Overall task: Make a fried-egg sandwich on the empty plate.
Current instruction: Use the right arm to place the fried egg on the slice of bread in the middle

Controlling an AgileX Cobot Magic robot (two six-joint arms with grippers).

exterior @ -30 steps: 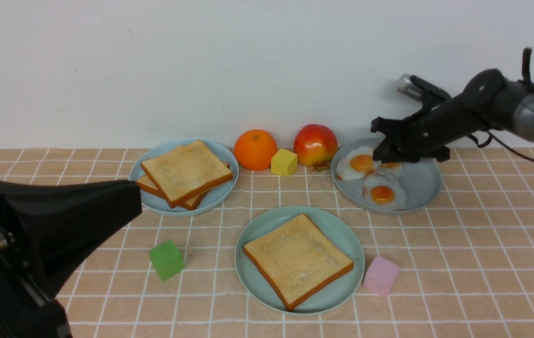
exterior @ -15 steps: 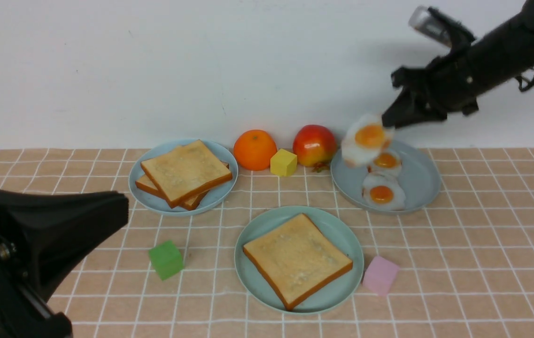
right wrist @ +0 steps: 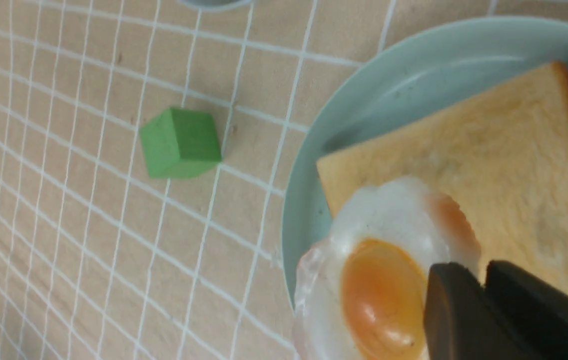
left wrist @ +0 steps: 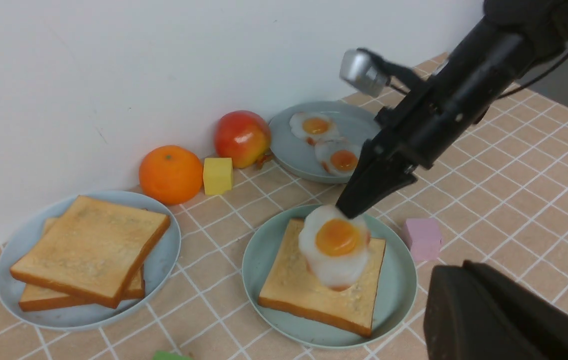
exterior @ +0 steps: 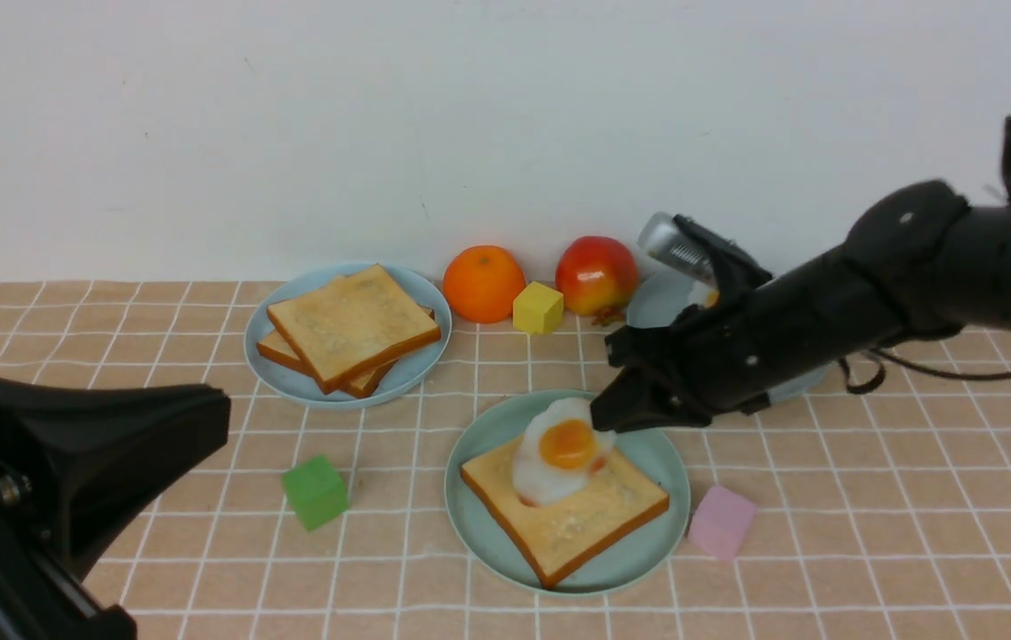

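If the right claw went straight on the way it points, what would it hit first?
Probably the toast slice on the mint-green plate, just ahead of and below the right claw. The fried egg it grips would press onto that toast first.

Plate mint-green. Toast golden-brown, crust darker. Egg white with orange yolk. Tablecloth peach, white grid lines. Green cube, pink cube, yellow cube. Apple red (some yellow blush). Second plate light blue.
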